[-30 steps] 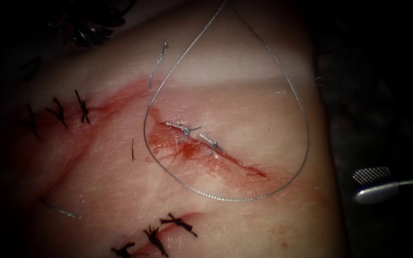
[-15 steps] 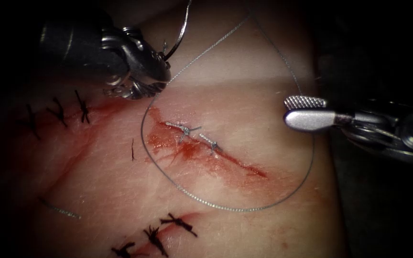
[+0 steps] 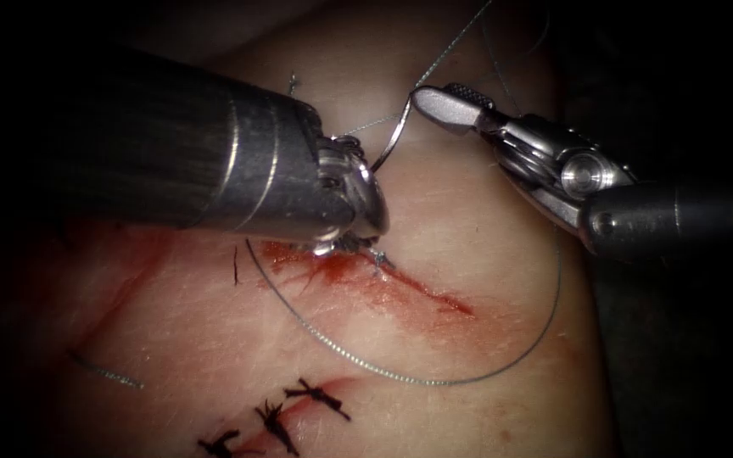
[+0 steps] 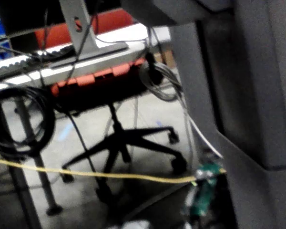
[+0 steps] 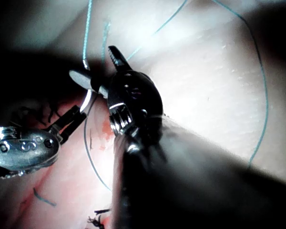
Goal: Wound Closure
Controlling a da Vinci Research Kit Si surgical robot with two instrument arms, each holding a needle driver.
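The tissue (image 3: pixel 485 195) carries a red cut (image 3: pixel 422 290) running down to the right. At the cut's upper left end is a grey knotted stitch (image 3: pixel 379 257), partly hidden by the left tool. My left tool (image 3: pixel 368 174) hovers over that end, shut on the lower part of the curved needle (image 3: pixel 394 136). The needle stands up off the tissue, not in it. My right tool (image 3: pixel 433 93) is open, its jaws on either side of the needle's upper end. The right wrist view shows the same: right tool (image 5: pixel 93 63) open, needle (image 5: pixel 88 102) in the left tool (image 5: pixel 72 120). Grey thread (image 3: pixel 400 379) lies looped around the cut.
Dark older stitches (image 3: pixel 316 399) cross another cut near the front edge. A loose grey thread piece (image 3: pixel 103 371) lies at the left and a short dark one (image 3: pixel 235 265) beside the cut. A cut grey end (image 3: pixel 292 82) sticks up behind the left tool. The tissue's right edge (image 3: pixel 589 339) drops into dark.
Both tools have come in over the wound. The left tool carried the needle right and down to the cut's upper end. The right tool rose from the lower right to the needle.
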